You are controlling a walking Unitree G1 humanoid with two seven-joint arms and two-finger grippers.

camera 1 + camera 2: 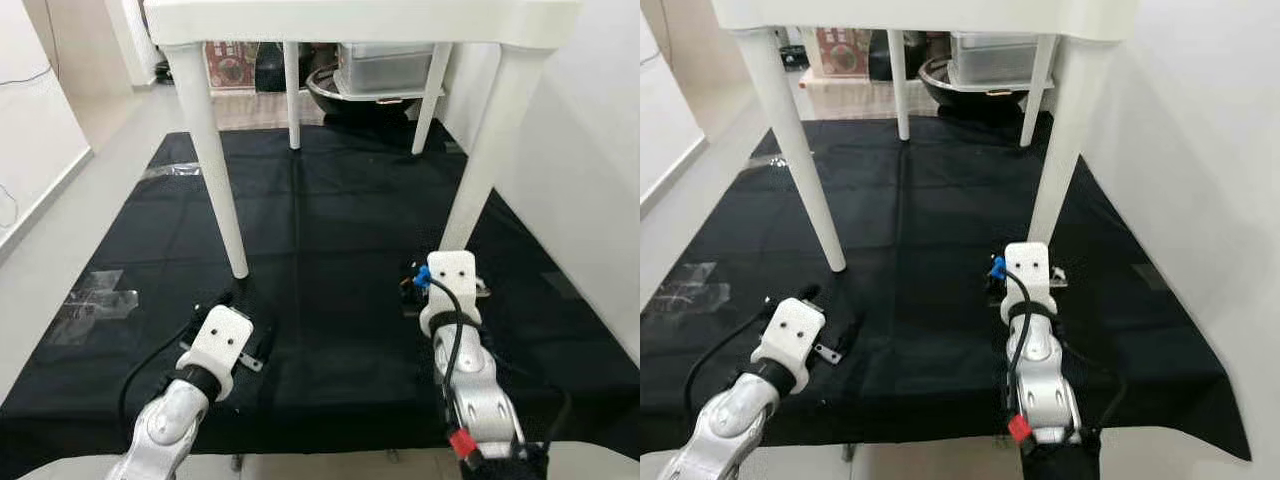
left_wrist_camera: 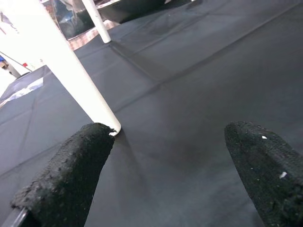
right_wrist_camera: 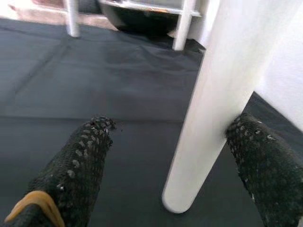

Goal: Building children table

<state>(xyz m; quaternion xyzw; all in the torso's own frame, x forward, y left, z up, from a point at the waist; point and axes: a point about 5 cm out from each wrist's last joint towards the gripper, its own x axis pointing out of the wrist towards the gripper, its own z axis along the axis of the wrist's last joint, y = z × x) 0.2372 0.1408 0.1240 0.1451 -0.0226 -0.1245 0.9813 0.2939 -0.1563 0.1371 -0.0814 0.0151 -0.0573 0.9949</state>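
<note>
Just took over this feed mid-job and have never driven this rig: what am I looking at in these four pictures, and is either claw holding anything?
The two wide pictures come from the robot's head, looking down past its two silver arms. A white children's table stands on its four legs on a black cloth over a work table. Behind it are a clear plastic bin and a dark bowl.

The other two pictures look along each claw's two black fingers. The left claw is open, well above the cloth, beside the near left leg. The right claw is open with the near right leg between its fingers, not yet clamped. Neither holds anything.
</note>
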